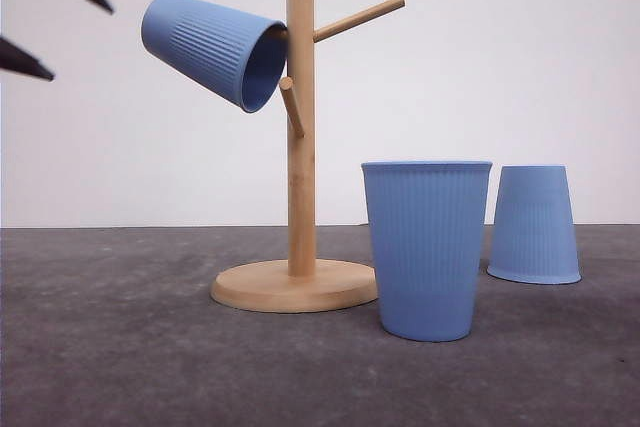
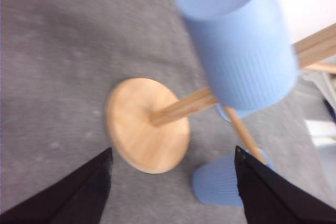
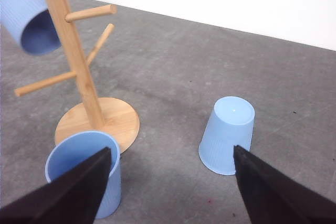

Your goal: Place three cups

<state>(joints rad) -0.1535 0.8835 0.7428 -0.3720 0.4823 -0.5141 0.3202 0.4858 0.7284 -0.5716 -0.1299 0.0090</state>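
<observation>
left tool gapes near hung cup, base tilted up-left.

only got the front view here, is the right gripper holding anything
Observer: No. The right wrist view shows the right gripper open and empty, with the upright cup and the upside-down cup below it.
Operator: anything inside the upright one
Observer: The part of its inside that shows looks empty; a finger hides the rest.
Operator: is the left gripper on the hung cup
Observer: No. It is open, and the hung cup is clear of both fingers, on the wooden rack.
</observation>
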